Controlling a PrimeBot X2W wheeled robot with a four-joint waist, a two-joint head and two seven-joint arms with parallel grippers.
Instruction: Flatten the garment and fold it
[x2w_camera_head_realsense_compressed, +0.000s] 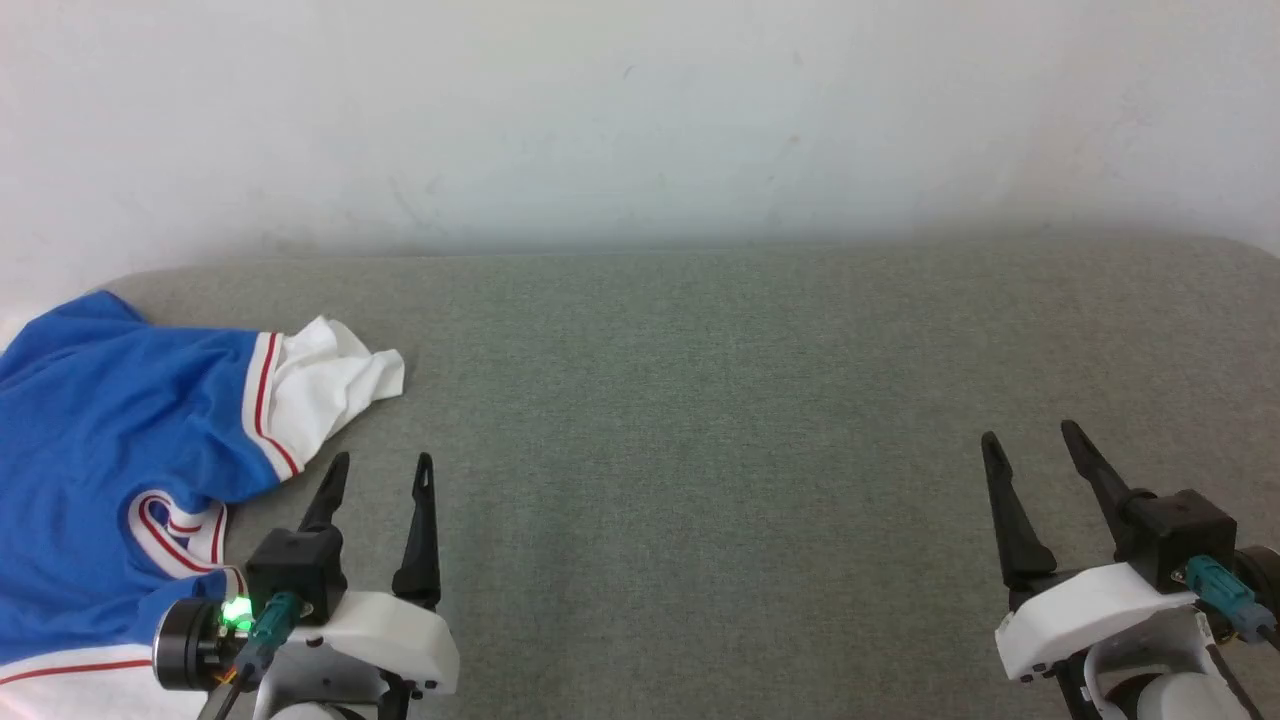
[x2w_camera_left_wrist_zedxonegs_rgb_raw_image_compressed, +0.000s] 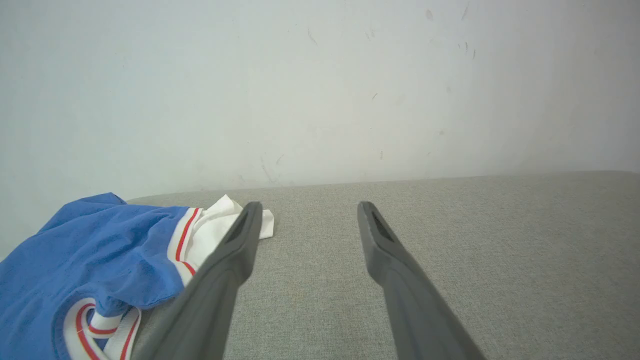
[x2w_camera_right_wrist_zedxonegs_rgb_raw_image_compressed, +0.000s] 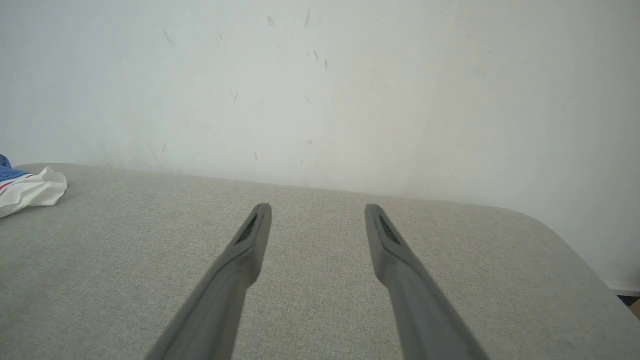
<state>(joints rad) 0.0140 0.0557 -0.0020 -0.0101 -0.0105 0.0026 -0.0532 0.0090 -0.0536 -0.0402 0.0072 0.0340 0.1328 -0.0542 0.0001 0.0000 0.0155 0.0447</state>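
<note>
Garment (x2w_camera_head_realsense_compressed: 110, 430): crumpled, far left of grey surface (x2w_camera_head_realsense_compressed: 700, 420), white sleeve (x2w_camera_head_realsense_compressed: 330, 380) pointing right.
Left gripper (x2w_camera_head_realsense_compressed: 382, 460): wide open, empty, just beside sleeve, nearer.
Right gripper (x2w_camera_head_realsense_compressed: 1030, 435): wide open, empty, well apart.
Likely first reach: left.

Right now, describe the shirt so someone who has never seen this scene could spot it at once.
Start from the grey fabric surface that meets the pale wall. At its left end, beside the left end effector, the garment lies crumpled. Its bright blue cloth, white sleeve and red-and-white striped trim set it apart from the plain grey around it.
</note>
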